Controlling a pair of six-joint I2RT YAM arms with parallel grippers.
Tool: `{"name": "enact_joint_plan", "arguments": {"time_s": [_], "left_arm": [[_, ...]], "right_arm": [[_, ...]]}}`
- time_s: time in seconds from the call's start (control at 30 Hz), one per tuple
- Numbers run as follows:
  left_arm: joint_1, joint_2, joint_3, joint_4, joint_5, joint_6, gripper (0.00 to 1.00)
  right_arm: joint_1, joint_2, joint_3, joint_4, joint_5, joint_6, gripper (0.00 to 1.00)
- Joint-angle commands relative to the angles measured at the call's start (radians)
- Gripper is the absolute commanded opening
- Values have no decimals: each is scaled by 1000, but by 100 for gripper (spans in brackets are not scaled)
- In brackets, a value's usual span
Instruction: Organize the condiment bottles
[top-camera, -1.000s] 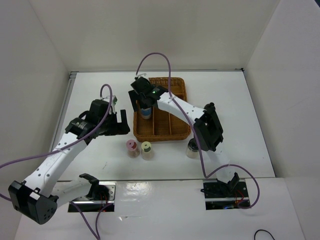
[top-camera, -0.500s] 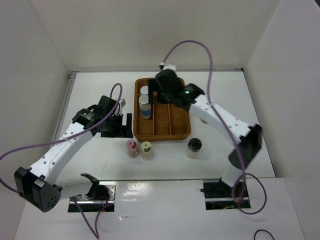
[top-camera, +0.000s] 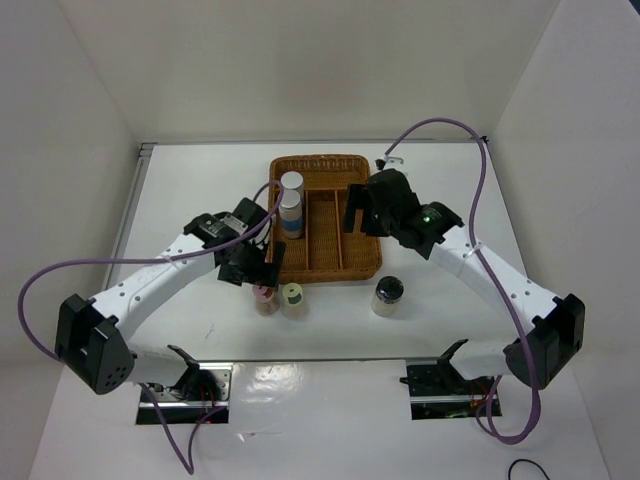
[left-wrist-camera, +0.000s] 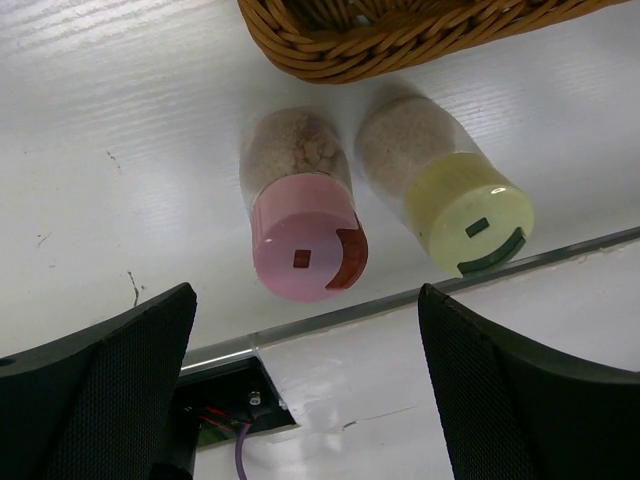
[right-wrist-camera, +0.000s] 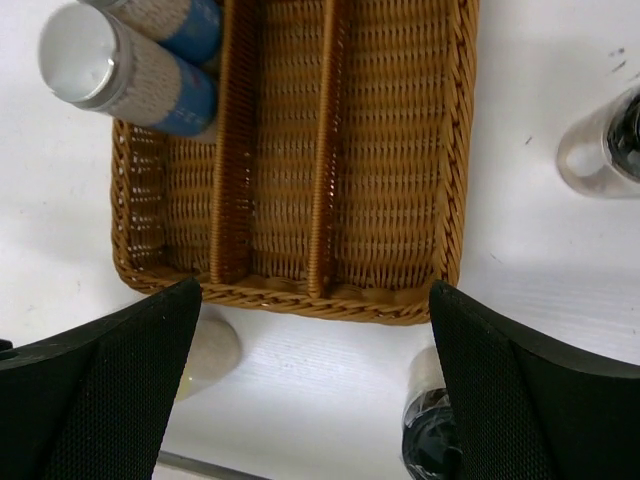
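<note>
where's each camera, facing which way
Top external: high behind the robot, looking down on table, tray, left arm, right arm.
Left wrist: on the left arm, over the pink-capped bottle and yellow-green-capped bottle; left tool fingers show.
Right wrist: on the right arm, over tray and white bottles; right tool fingers show.
Wrist views share the tray's near rim.

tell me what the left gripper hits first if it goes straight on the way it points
Probably the pink-capped bottle: the left wrist view shows it centred ahead of the open left gripper, the yellow-green-capped bottle off to one side. Depth is unclear.
</note>
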Motion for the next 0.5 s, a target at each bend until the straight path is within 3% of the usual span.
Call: {"name": "enact_joint_plan", "arguments": {"time_s": [0.0, 0.47], "left_arm": [[-17, 26, 22, 7, -45, -32, 97], [-17, 75, -7, 37, -93, -64, 94]], "right_arm": [[-2, -53, -13, 14, 17, 23, 99], [-88, -217, -126, -5, -9, 23, 99]]}}
